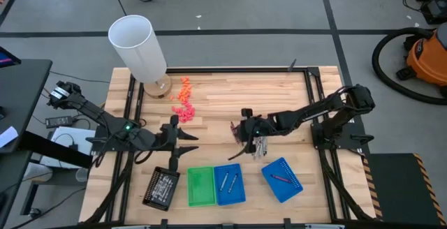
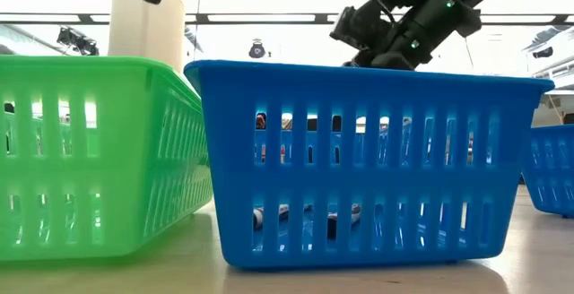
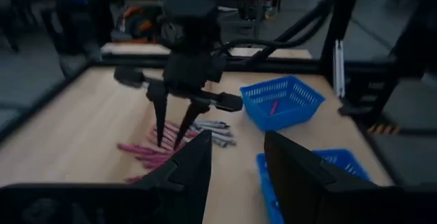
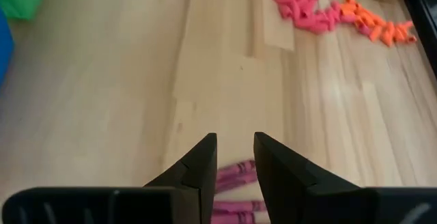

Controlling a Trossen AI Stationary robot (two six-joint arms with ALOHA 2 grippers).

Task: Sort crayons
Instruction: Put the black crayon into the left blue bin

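Note:
A pile of crayons (image 1: 260, 145), magenta and silver-grey, lies on the wooden table right of centre (image 3: 184, 138). My right gripper (image 3: 171, 142) points down at the pile's magenta end, open, with nothing between its fingers (image 4: 235, 157). Magenta crayons (image 4: 235, 176) show just past the fingertips. My left gripper (image 3: 235, 162) hangs open and empty above the table left of the pile (image 1: 183, 143), pointing toward the right arm. Two crayons lie in the middle blue tray (image 1: 228, 181), and one in the right blue tray (image 1: 282, 179). My right gripper's fingertips (image 3: 161, 139) point down at the magenta crayons at the pile's edge. I cannot tell whether they touch them. Nothing sits between the fingers.
Along the near edge stand a black tray (image 1: 160, 187), a green tray (image 1: 200, 186) and the two blue trays. A white cylinder (image 1: 140, 47) stands at the far left, with orange and pink bits (image 1: 184, 102) beside it. Black frame rails (image 1: 307, 82) border the table.

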